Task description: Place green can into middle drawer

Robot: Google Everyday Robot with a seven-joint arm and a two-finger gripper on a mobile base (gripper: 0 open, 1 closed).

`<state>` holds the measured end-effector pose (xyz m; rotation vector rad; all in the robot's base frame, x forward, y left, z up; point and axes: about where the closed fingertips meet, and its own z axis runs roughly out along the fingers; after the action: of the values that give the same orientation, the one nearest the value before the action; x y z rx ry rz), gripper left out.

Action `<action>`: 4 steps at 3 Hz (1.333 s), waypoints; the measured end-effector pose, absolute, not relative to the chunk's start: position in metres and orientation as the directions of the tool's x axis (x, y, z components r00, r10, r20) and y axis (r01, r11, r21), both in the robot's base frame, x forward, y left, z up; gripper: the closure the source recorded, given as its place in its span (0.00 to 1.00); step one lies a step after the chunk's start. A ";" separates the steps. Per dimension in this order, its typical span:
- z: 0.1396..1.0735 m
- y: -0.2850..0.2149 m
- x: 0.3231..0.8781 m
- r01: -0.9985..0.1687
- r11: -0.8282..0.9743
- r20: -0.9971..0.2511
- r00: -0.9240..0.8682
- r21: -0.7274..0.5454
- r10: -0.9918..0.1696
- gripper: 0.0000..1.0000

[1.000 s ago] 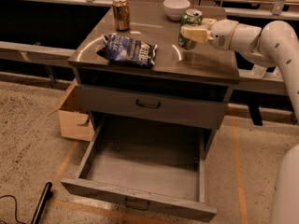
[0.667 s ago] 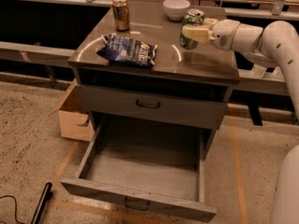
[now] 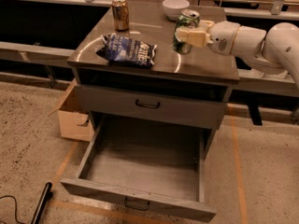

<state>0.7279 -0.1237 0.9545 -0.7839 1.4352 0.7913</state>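
While above cabinet point(image 3: 205, 65), end effector point(image 3: 188, 31) clasps green can point(image 3: 182, 47).

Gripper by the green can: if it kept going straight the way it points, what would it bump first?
The green can, already right at the gripper on the cabinet top.

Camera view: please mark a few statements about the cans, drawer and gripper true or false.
1. The green can lies in the open drawer. False: it is up at the cabinet top, and the drawer holds nothing.
2. The gripper is at the green can. True.
3. The gold can has tipped over. False: it stands upright at the far left corner.
4. A chip bag lies on the cabinet top. True.
5. The bowl sits on the floor. False: it is on the cabinet top, behind the green can.
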 end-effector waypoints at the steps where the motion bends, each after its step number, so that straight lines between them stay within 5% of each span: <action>1: 0.951 -0.102 0.697 -0.862 0.504 -0.999 -0.041 0.046 0.020 1.00; 4: 0.916 -0.039 0.613 -0.952 0.306 -0.999 -0.004 0.017 0.044 1.00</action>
<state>0.6125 -0.0390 0.9157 -0.9421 1.3174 1.0041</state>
